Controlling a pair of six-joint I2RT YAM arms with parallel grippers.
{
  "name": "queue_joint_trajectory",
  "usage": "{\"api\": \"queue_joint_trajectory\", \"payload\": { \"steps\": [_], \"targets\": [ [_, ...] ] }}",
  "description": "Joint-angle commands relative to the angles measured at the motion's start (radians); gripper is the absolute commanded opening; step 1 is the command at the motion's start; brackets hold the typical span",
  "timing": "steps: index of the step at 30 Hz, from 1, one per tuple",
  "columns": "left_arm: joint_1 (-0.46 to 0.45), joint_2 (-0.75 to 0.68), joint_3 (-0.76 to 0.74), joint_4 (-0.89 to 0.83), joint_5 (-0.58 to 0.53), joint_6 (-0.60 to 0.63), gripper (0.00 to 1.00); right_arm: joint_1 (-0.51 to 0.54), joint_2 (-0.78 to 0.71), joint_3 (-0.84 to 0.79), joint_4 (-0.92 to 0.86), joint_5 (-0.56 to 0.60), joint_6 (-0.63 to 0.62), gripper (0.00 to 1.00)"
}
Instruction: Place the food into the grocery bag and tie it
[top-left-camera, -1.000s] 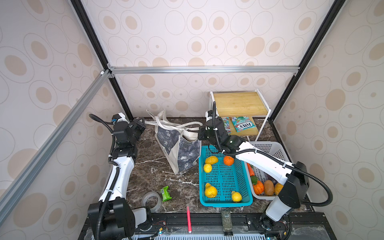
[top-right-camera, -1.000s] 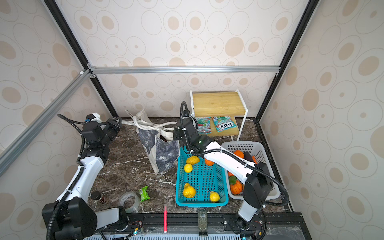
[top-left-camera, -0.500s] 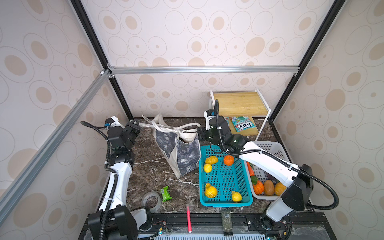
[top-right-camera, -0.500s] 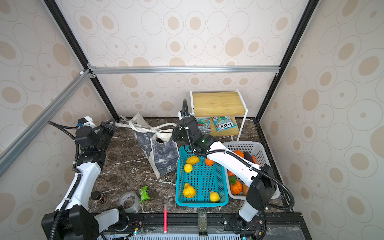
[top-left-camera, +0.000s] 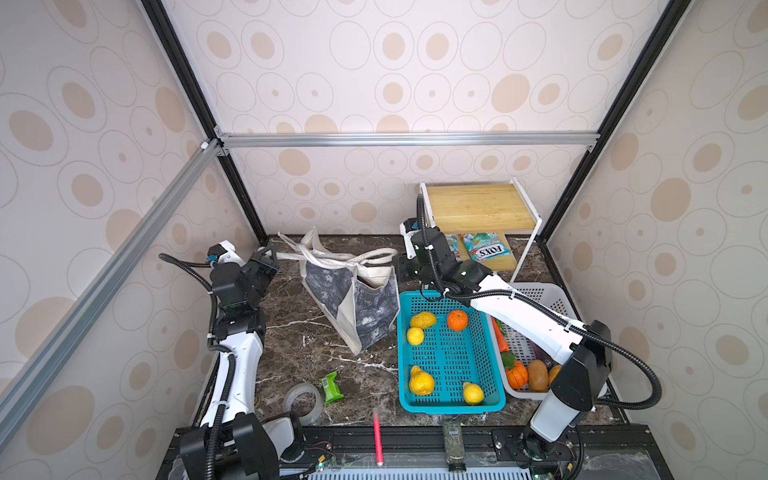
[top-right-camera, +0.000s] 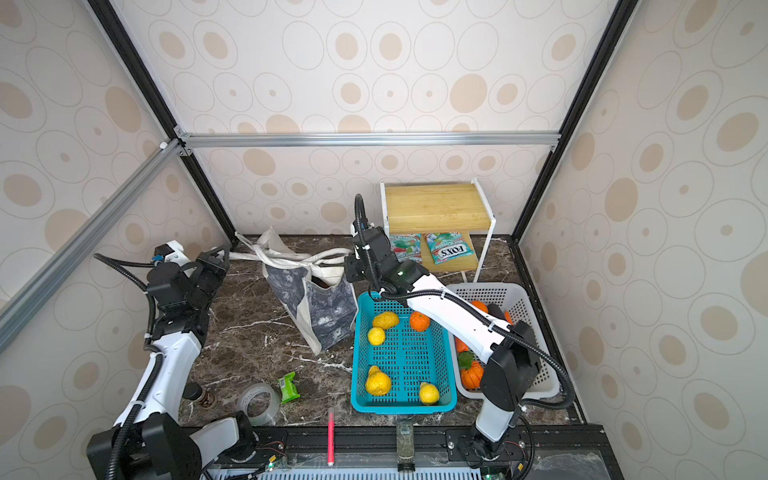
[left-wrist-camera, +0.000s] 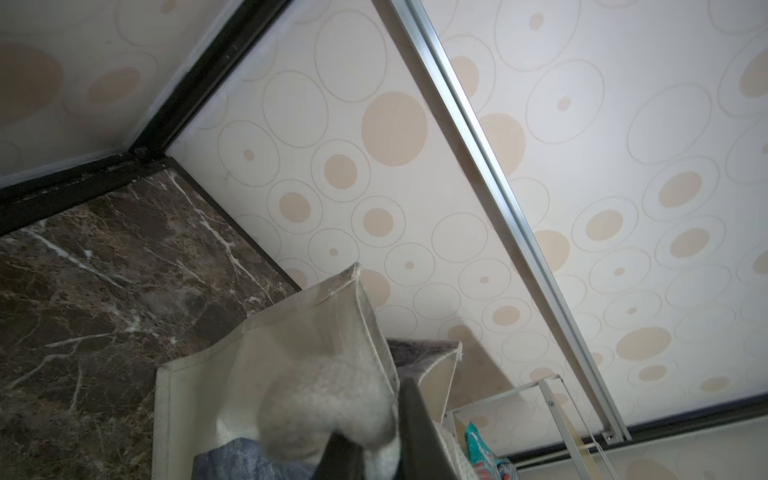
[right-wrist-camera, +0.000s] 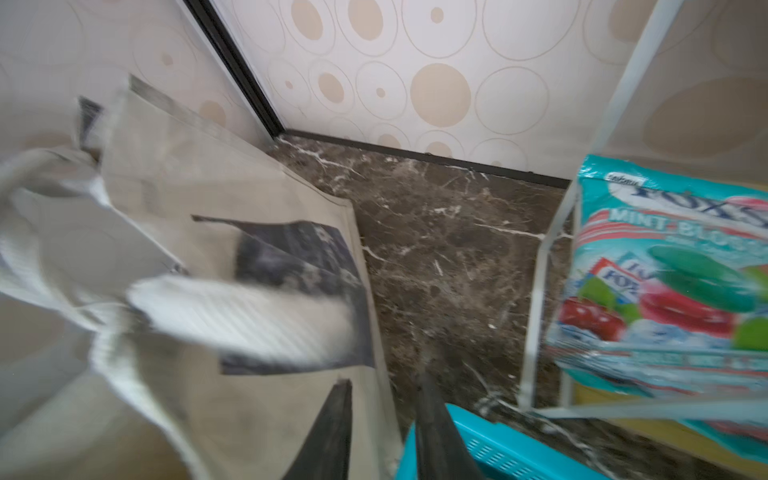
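Centrally, the bag (top-left-camera: 353, 299) stands on the table (top-left-camera: 299, 345), just beside the teal basket (top-left-camera: 451, 409). One strap (left-wrist-camera: 324, 407) lies between the slightly parted fingers of the left gripper (left-wrist-camera: 374, 415); whether it is gripped I cannot tell. The right gripper (right-wrist-camera: 384, 380) is parted and empty, another strap blurred nearby.

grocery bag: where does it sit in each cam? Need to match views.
In a top view: grocery bag standing mid-table, near picture centre.
In a top view: bag mid-table, left of centre.
Left wrist: cream bag rim, bottom centre.
Right wrist: bag fills the left half, blurred.
Shared landmark: white shelf frame.
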Motion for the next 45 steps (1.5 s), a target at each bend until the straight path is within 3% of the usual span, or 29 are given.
{"api": "queue_joint_trajectory", "payload": {
  "steps": [1,7,8,11,14,20,24,29,34,45],
  "targets": [
    [0.025,-0.022,0.032,0.046,-0.001,0.039,0.33,-0.017,-0.105,-0.034,-0.056,0.015,-0.057,0.42],
    [0.025,-0.015,0.051,-0.008,0.044,0.075,0.76,-0.014,-0.212,-0.134,-0.050,-0.016,-0.024,0.46],
    [0.025,-0.019,0.050,-0.019,0.043,0.085,0.98,-0.013,-0.224,-0.148,-0.051,-0.032,-0.006,0.46],
    [0.024,-0.034,0.049,-0.068,0.044,0.114,0.99,0.010,-0.259,-0.211,-0.034,-0.073,0.042,0.46],
    [0.025,-0.067,0.051,-0.128,0.044,0.154,0.99,0.063,-0.284,-0.267,-0.030,-0.025,0.055,0.47],
    [0.010,-0.166,0.062,-0.355,0.031,0.335,0.99,0.108,-0.314,-0.373,-0.018,-0.004,0.104,0.47],
    [-0.107,-0.266,-0.042,-0.381,0.038,0.333,0.93,0.109,-0.351,-0.420,-0.001,0.043,0.111,0.48],
    [-0.361,-0.376,-0.185,-0.359,-0.081,0.347,0.91,0.110,-0.352,-0.434,0.043,-0.011,0.096,0.58],
    [-0.554,-0.447,-0.292,-0.271,-0.167,0.355,0.90,0.109,-0.307,-0.413,0.033,-0.018,0.119,0.57],
    [-0.837,-0.336,-0.359,-0.220,-0.372,0.455,0.90,0.110,-0.301,-0.425,-0.005,0.049,0.160,0.55]
  ]
}}
